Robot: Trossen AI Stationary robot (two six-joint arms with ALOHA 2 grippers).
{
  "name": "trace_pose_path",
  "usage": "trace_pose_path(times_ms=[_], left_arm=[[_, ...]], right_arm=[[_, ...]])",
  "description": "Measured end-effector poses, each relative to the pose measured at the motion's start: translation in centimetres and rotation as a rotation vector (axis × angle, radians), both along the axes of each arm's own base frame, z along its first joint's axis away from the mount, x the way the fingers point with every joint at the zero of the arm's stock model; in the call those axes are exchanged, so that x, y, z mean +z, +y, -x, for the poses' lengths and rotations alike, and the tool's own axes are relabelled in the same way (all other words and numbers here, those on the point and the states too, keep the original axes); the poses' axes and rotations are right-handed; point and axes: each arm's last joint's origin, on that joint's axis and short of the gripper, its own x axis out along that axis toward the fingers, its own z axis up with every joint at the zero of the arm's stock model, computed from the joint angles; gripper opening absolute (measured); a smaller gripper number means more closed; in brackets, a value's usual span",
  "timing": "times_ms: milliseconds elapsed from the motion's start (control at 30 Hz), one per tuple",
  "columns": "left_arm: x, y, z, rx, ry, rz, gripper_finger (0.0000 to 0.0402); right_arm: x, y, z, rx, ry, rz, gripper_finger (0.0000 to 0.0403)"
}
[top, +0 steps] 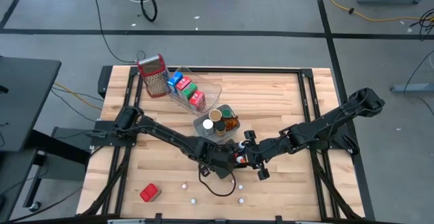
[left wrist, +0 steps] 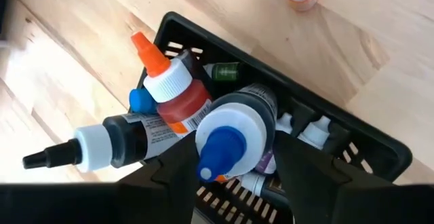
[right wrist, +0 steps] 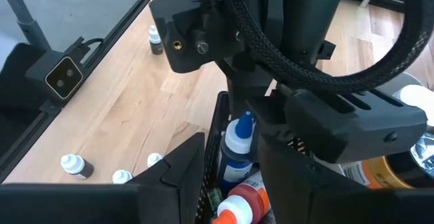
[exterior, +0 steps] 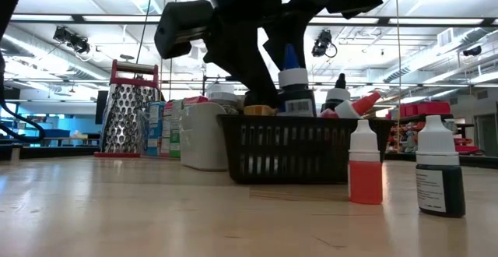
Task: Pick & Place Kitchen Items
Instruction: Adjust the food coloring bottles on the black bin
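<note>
**Left gripper clamps blue-tipped bottle in basket**

High view: left gripper (top: 218, 164) meets right gripper (top: 253, 163) mid-table.

Low view: bottle (exterior: 296, 90) upright in black basket (exterior: 299, 149).

Left wrist view: fingers (left wrist: 178, 171) pinch its white cap; light, stiff, slippery plastic, probably.

Right wrist view: right jaws' state unclear.

Black basket (left wrist: 380, 149), blue-tipped white-capped bottle (left wrist: 234, 139), orange-tipped red bottle (left wrist: 173, 91).

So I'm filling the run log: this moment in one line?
left gripper: holding blue-capped bottle in black basket | right gripper: beside basket
</note>
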Motion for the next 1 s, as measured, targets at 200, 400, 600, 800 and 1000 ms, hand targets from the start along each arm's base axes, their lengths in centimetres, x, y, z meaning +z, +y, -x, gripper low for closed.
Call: trace_pose_path(times_ms=[200,400,600,800,1000], left_arm=[[0.1,-0.7,0.2,-0.018,-0.009,-0.003,0.0207],[0.2,-1.2,0.2,0.000,-0.042,-0.034,0.0234],[0.3,-1.7,0.6,0.116,-0.104,-0.163,0.0244],[1.7,-2.3,1.4,0.240,-0.180,-0.143,0.0244],[5.9,-2.5,3.7,0.359,-0.271,-0.046,0.0244]], right_arm=[[0.0,0.0,0.0,0.001,0.000,0.002,0.0149],[0.0,0.0,0.0,0.001,0.000,0.002,0.0149],[0.0,0.0,0.0,0.000,0.000,0.001,0.0149],[0.0,0.0,0.0,-0.001,0.003,0.001,0.0149],[0.0,0.0,0.0,0.000,0.008,0.003,0.0149]])
